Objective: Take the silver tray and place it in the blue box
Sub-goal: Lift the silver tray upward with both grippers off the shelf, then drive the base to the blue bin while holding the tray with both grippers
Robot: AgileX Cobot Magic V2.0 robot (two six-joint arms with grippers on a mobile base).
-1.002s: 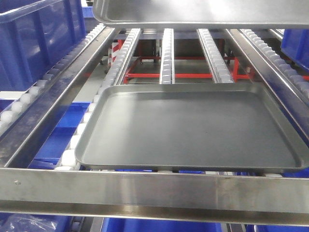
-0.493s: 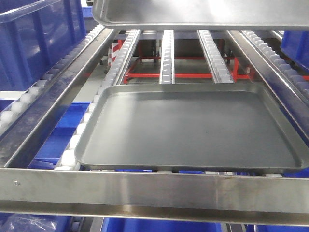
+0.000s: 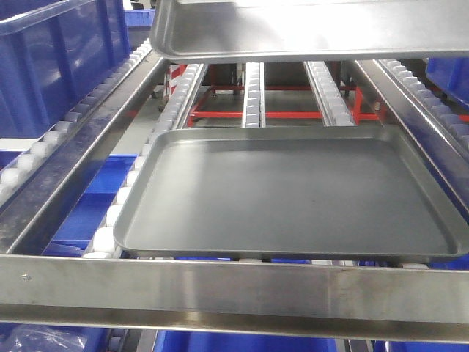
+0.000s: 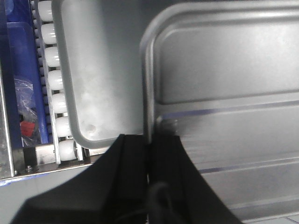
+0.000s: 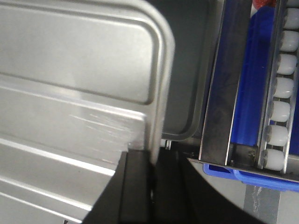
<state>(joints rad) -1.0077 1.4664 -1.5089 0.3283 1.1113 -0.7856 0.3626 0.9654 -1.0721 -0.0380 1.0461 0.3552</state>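
Observation:
The silver tray (image 3: 308, 33) hangs in the air at the top of the front view, above the roller rack. Its ridged shiny floor (image 4: 224, 93) fills the left wrist view, where my left gripper (image 4: 149, 140) is shut on its left rim. In the right wrist view the tray (image 5: 79, 84) shows again, and my right gripper (image 5: 153, 156) is shut on its right rim. A blue box (image 3: 51, 59) with ribbed walls stands at the far left of the rack.
A larger matte grey tray (image 3: 293, 191) lies on the white rollers (image 3: 124, 198) below the lifted one. Steel rails (image 3: 234, 293) frame the rack in front and at the sides. More blue bins (image 3: 447, 66) sit at the right and underneath.
The silver tray has come lower and a little to the right in the front view, showing more of its inside and left corner. The grey tray has not moved.

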